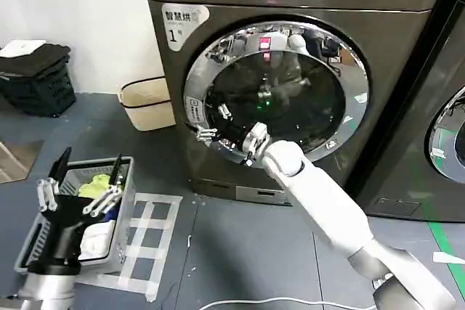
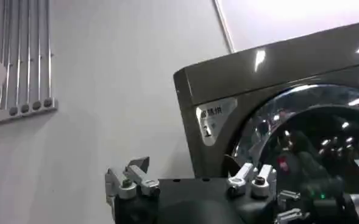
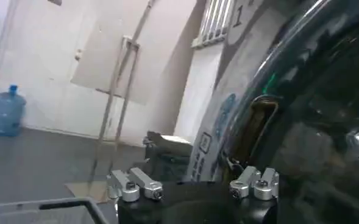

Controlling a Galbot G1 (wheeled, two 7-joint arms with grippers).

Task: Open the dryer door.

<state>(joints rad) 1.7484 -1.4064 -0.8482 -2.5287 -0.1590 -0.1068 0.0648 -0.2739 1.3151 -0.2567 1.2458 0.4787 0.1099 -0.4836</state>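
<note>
The dryer door (image 1: 280, 96) is a round porthole with a wide chrome rim and dark glass, set in the grey-brown machine with the "1" sticker (image 1: 174, 33). My right gripper (image 1: 216, 124) is open at the door's lower-left rim, fingers spread across the chrome edge. In the right wrist view the right gripper (image 3: 194, 178) has the door's edge (image 3: 259, 125) just beyond one finger, where a narrow tan-lined recess shows. I cannot tell whether the door is ajar. My left gripper (image 1: 78, 195) hangs open, parked low at the left. The left wrist view shows the door (image 2: 307, 131) past the left gripper (image 2: 191, 176).
A grey basket (image 1: 123, 168) with yellow and white laundry lies under the left arm, on taped floor. A cream hamper (image 1: 149, 103) stands against the wall left of the dryer; a black basket (image 1: 36, 81) stands farther left. A darker neighbouring machine (image 1: 443, 128) is on the right.
</note>
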